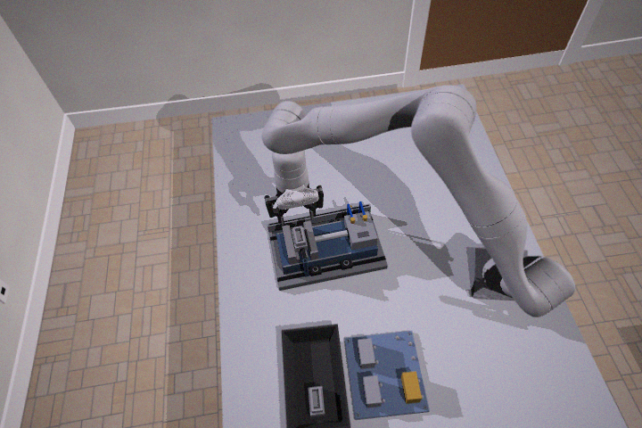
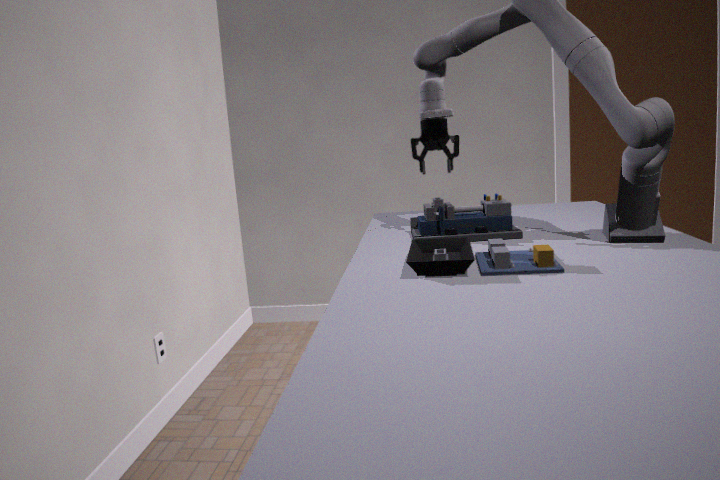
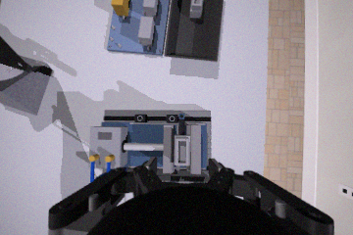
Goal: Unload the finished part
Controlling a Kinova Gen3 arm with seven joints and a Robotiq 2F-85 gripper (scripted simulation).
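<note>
The finished part (image 1: 300, 237) (image 2: 437, 208) (image 3: 182, 149), a grey block with a rectangular pocket on top, sits clamped between the grey jaws of the blue vise (image 1: 326, 248) (image 2: 463, 223) (image 3: 145, 134). My gripper (image 1: 295, 217) (image 2: 435, 168) (image 3: 182, 164) hangs high above the vise, over its rear edge and the part. Its fingers are partly open with nothing between them. The black outfeed tray (image 1: 286, 363) (image 2: 437, 264) (image 3: 209, 39) stands at the table's front. One pocketed block (image 1: 316, 399) (image 2: 440, 253) (image 3: 196, 7) lies in it.
A blue fixture plate (image 1: 392, 353) (image 2: 519, 264) (image 3: 123, 34) beside the tray carries two grey blocks and a yellow block (image 1: 411, 386) (image 2: 542, 254) (image 3: 121, 6). Two blue levers with yellow tips (image 1: 357, 211) stand on the vise's right end. The arm's base (image 1: 483, 282) (image 2: 632, 226) is at the right.
</note>
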